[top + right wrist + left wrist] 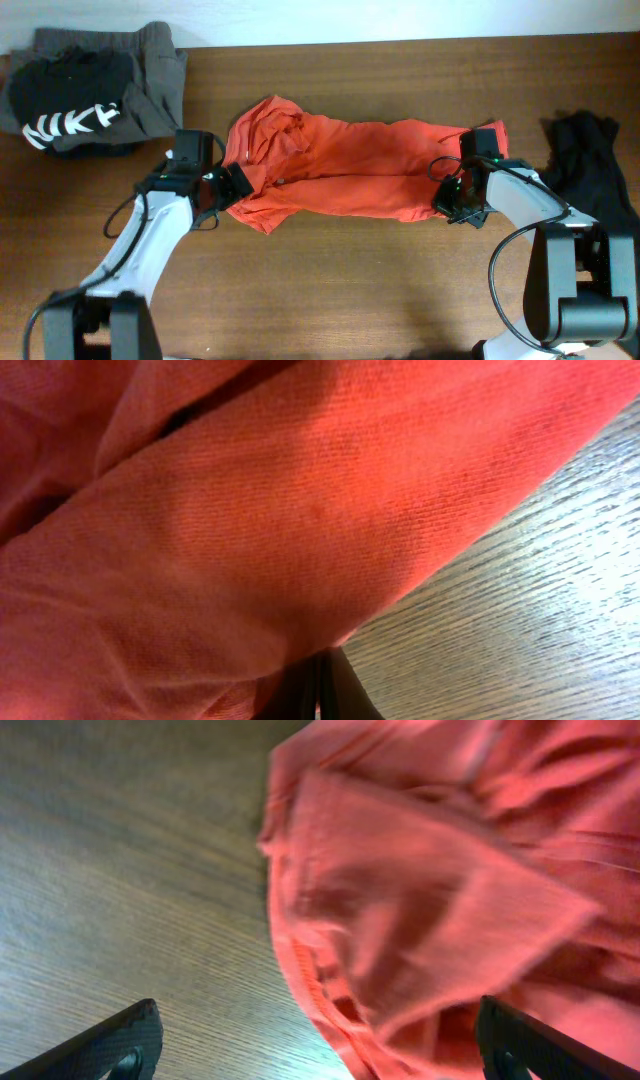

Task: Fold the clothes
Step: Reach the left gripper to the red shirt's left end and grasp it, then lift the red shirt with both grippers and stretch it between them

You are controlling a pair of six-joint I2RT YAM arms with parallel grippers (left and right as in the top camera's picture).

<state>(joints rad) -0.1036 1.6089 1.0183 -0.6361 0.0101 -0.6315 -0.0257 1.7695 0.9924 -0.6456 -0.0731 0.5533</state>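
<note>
- Your table [330,300] carries the red-orange shirt [350,170], bunched lengthwise across its middle.
- Your right gripper [447,195] is pinched together on the shirt's right end.
- Your left gripper [232,185] stands spread wide at the shirt's left end.

A brown wooden table [330,300] with fine lengthwise grain fills the scene; a pale strip [420,15] runs beyond its far edge, and soft light leaves a whitish sheen on the wood

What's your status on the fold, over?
Left gripper open beside shirt, left end. Right gripper shut on its right edge. Shirt bunched lengthwise, unfolded. Dark pile, black garment lie clear.
</note>
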